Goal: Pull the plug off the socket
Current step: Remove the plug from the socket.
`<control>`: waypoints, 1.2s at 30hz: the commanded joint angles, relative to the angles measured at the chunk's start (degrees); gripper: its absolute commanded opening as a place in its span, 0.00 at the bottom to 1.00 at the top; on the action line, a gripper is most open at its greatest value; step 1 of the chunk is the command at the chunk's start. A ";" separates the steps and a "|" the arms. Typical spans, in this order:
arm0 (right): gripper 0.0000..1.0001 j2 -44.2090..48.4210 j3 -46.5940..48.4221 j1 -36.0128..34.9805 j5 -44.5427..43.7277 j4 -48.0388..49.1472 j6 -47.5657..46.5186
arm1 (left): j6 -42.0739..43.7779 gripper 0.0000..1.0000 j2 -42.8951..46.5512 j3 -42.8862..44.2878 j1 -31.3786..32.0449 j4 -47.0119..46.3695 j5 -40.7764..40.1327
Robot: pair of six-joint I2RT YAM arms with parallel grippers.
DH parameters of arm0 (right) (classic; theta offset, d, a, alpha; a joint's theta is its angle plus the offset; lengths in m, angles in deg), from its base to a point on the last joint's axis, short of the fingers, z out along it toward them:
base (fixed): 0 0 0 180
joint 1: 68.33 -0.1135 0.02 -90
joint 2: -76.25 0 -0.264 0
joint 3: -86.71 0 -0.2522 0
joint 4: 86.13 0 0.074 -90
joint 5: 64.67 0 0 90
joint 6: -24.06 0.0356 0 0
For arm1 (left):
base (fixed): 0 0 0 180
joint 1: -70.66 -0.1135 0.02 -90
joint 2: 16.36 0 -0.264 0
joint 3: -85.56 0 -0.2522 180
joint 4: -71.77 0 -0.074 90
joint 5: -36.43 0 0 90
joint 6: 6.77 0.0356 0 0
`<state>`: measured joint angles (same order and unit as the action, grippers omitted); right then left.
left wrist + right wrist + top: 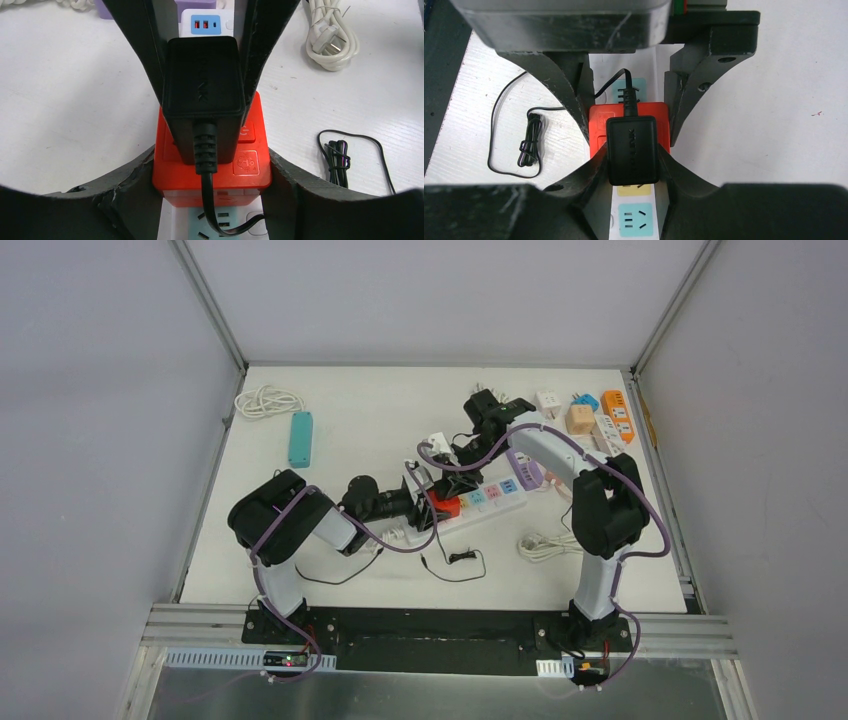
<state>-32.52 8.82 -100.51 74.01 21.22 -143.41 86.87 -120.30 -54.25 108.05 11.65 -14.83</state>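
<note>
Plug (202, 95): a black adapter block seated on the red socket cube (250, 165), which sits on the white power strip (172, 225) near the middle of the table.
Long axis: the block lies along the strip. Its cord (210, 210) leaves from the end facing the left arm, and its other end overhangs the cube toward the right arm.
Right gripper (631, 160): pinching the plug, one finger on each long side, approaching from the overhanging end.
Left gripper (211, 162): pressed against the two sides of the red socket cube, lower than the plug and at the cord end, facing the right gripper along the strip.
Nearer arm: both arms meet at the same spot, but only the right one has the plug.
Direction that matters: the plug lies on the cube's upper face, so the way off is probably straight up, away from that face and across the grip line rather than along the strip.
Step in hand: both grips look set and the plug is not yet unseated.
Next move calls for: the right arm to lift squarely while the left keeps the cube down.
Risk: tilting could jam the pins, or the cube could rise off the strip with the plug.
</note>
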 commanded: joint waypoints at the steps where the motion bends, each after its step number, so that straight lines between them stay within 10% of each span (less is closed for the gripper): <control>1: 0.00 2.18 0.07 -1.05 0.88 -1.43 -0.53 | -0.06 0.00 -0.84 0.81 -0.12 -1.67 3.53; 36: 0.00 3.53 -0.40 -5.79 -0.26 8.99 18.47 | 2.55 0.00 1.34 -0.85 -0.91 3.99 4.12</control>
<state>-29.96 6.84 -103.16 69.07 26.37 -128.74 89.14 -119.38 -54.20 106.78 14.03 -11.24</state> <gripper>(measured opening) 0.329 0.606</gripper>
